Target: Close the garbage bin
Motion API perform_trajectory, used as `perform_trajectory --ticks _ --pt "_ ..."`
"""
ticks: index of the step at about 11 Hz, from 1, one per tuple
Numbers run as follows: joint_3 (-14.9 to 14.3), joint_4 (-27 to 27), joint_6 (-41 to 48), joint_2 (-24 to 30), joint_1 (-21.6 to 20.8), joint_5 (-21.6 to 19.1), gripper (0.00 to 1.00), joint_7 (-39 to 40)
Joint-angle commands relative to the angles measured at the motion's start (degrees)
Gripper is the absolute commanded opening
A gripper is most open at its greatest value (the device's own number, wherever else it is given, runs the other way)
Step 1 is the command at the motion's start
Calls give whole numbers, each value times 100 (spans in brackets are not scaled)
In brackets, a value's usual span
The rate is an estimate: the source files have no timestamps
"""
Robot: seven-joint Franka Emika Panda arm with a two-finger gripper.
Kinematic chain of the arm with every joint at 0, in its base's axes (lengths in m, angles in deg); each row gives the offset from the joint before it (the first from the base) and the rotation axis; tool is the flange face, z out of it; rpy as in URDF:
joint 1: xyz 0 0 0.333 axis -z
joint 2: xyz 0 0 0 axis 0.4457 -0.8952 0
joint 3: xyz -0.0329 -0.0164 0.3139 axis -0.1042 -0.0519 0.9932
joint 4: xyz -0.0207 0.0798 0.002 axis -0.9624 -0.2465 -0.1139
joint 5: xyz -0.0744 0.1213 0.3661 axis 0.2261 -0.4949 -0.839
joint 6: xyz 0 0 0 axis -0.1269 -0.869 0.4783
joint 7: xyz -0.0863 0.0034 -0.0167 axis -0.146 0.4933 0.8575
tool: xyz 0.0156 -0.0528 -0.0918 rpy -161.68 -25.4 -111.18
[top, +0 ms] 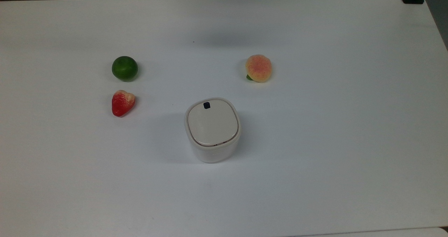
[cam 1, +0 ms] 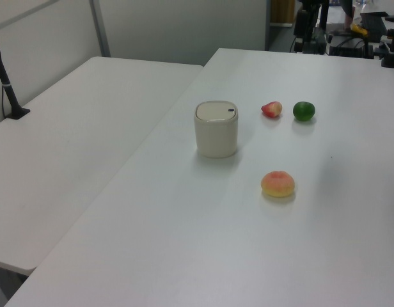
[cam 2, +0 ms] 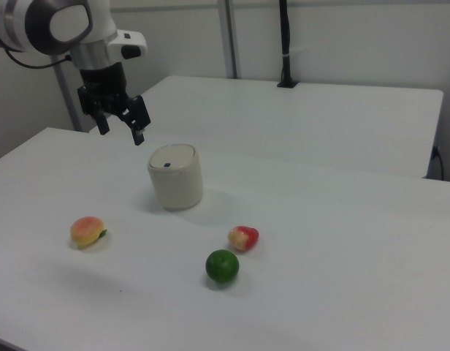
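Centrally, garbage bin [top: 212, 129] lid flat, gripper [cam 2: 121, 130] fingers [cam 2: 139, 136] spread, aloft

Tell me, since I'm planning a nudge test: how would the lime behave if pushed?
The lime looks round and smooth, so it would probably roll rather than slide. Nothing on the white table blocks it except the strawberry nearby, so it might travel far.

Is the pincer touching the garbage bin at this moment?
Apart. In the right view the open pincer hangs in the air up and to the right view's left of the garbage bin, with table and wall showing between them.
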Motion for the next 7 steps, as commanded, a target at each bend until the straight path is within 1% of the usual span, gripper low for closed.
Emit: perform_trajectory --ticks 1,7 --pt "-31 -67 -331 -76 -15 65 100 197" --pt "-31 -67 -331 -94 -6 56 100 250"
